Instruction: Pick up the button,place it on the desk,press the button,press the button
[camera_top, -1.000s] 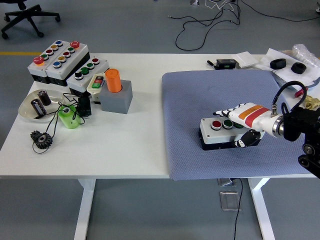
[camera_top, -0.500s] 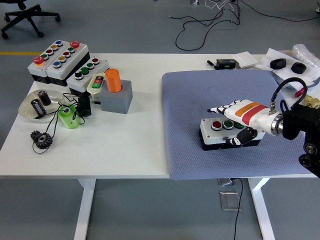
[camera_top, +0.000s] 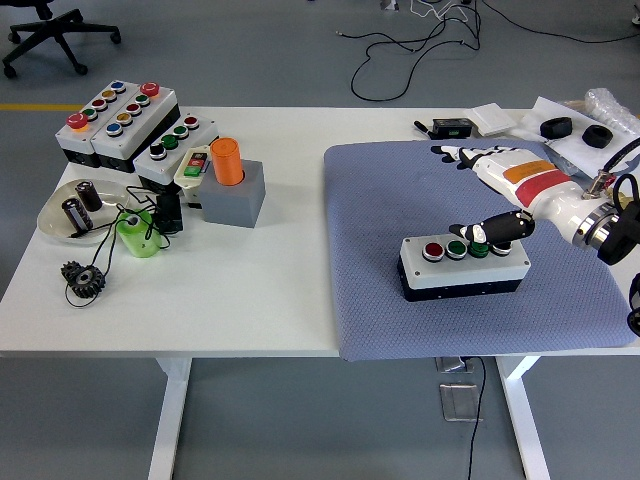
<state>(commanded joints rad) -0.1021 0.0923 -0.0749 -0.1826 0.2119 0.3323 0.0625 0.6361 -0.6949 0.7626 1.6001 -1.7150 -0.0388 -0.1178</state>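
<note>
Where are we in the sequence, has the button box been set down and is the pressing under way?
Placing looks done: the button box sits flat on the blue-grey mat, nothing gripping it. In hand: the right robot hand is above the box, its fingers spread and its black thumb at the buttons on top. Whether a button is actually depressed cannot be told. The presses still look left to finish. The left arm is out of view.

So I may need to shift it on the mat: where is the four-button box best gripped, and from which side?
Grip the four-button box across its long front and back walls, coming from above and the right, where the right hand already is. The walls are flat and free on the grey mat; the top carries buttons, so keep the fingers off it.
</note>
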